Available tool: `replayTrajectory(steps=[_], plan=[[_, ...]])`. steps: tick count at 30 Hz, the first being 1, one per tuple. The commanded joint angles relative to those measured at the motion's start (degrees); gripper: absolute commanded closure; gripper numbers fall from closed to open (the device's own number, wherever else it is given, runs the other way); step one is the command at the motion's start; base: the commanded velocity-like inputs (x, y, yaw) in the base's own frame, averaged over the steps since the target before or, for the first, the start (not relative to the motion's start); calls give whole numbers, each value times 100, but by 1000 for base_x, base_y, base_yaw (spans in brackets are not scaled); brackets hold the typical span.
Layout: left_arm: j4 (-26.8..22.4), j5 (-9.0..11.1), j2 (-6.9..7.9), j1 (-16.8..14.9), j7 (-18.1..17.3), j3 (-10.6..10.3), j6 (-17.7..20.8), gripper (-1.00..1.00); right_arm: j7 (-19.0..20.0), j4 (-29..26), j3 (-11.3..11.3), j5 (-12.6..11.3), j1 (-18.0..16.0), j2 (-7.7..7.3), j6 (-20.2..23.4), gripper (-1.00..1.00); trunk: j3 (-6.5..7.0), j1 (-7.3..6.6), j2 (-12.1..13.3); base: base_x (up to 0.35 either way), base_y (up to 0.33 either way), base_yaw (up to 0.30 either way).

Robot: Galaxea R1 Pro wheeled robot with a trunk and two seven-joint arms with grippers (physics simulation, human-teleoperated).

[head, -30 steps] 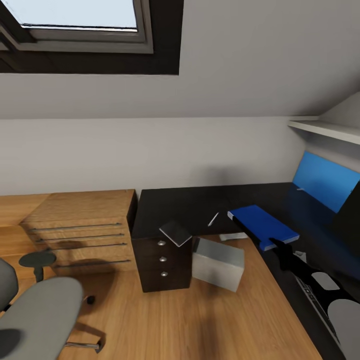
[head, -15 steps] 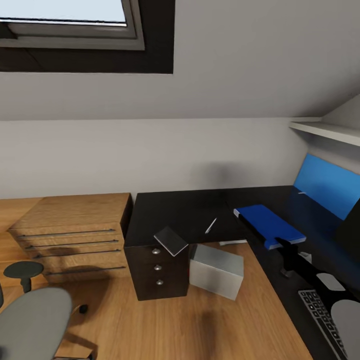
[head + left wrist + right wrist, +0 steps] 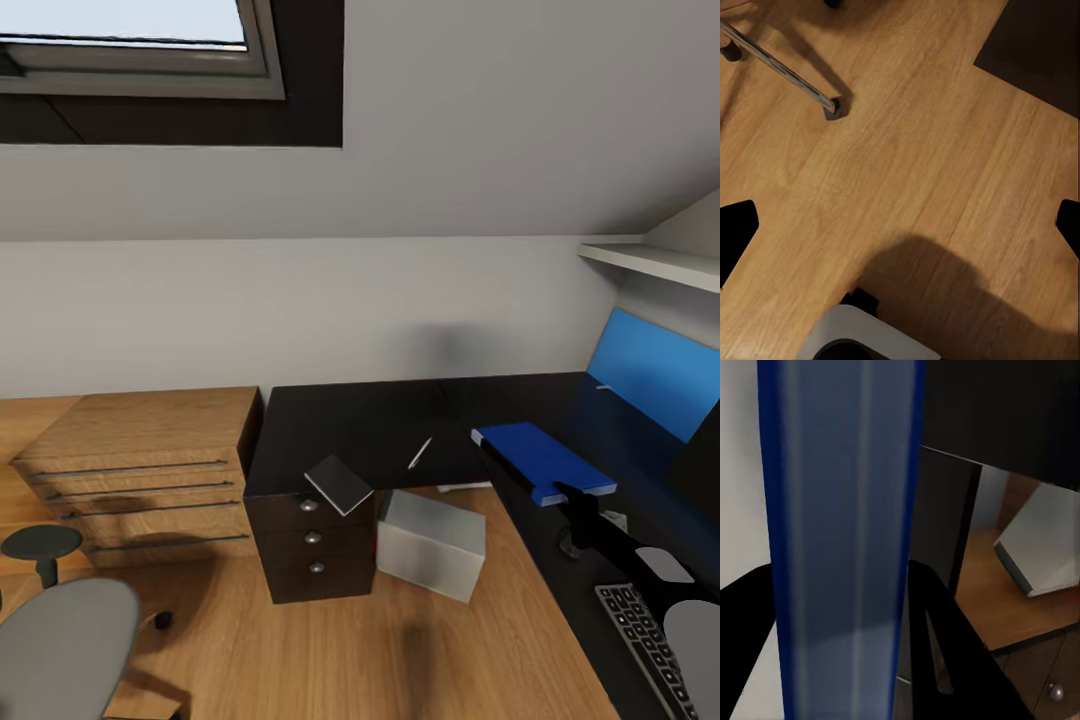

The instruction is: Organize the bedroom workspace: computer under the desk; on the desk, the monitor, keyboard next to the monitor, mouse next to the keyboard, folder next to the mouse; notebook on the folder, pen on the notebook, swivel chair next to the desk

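**deskbot_fan:** Over the desk [image 3: 360, 425], that's where the folder [image 3: 540, 457] is right now. Bright blue flat slab, held up off the glossy black top by the right gripper [image 3: 572, 495], which has it by the near short edge. In the right wrist view the folder [image 3: 844, 532] runs straight out between the two black fingers [image 3: 937, 607] as a long blue band, so the jaws are clamped on it. Long axis points away from the gripper, toward the wall behind the desk.

**r1_lurker:** And the left gripper?

**deskbot_fan:** Its camera just looks down at wood floor with a chrome chair leg [image 3: 784, 71]. Two dark finger tips sit at opposite edges of that view, so those jaws are wide apart and hold nothing. My guess is the right arm only has to lower the folder flat.

**r1_lurker:** Lower it where, though?

**deskbot_fan:** Has to end up by the mouse, which I can't pick out. The keyboard [image 3: 640, 640] lies on the desk closer to the robot than the folder. The notebook [image 3: 338, 485], thin, grey, tilted, sits at the desk's front edge above the drawer unit [image 3: 312, 540]. The pen [image 3: 420, 453], a skinny white stick, lies on the desk between notebook and folder. The computer [image 3: 432, 542], a plain grey box, is on the floor beside the drawers, half under the desk. The chair [image 3: 60, 650] stands well apart from the desk.
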Motion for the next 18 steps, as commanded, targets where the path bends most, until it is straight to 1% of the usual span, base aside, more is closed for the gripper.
replayTrajectory(steps=[1,5,12,18], plan=[[1,60,-1,-3,-13,-19,-17,-100,-1,3,-37,-9,-7,0,32,100,-12,4,-12,117,-135,0],[1,60,-3,-3,-13,-19,-14,-100,-22,5,-40,-5,-6,0,-23,100,-12,4,-12,70,-92,0],[1,60,-5,-3,-13,-19,-16,-100,-31,19,-46,-6,-6,1,-89,100,-12,4,-12,25,-18,0],[1,60,0,-3,-13,-19,-17,-100,-98,40,-48,-4,-4,3,-102,100,-12,4,-12,137,-2,0]])
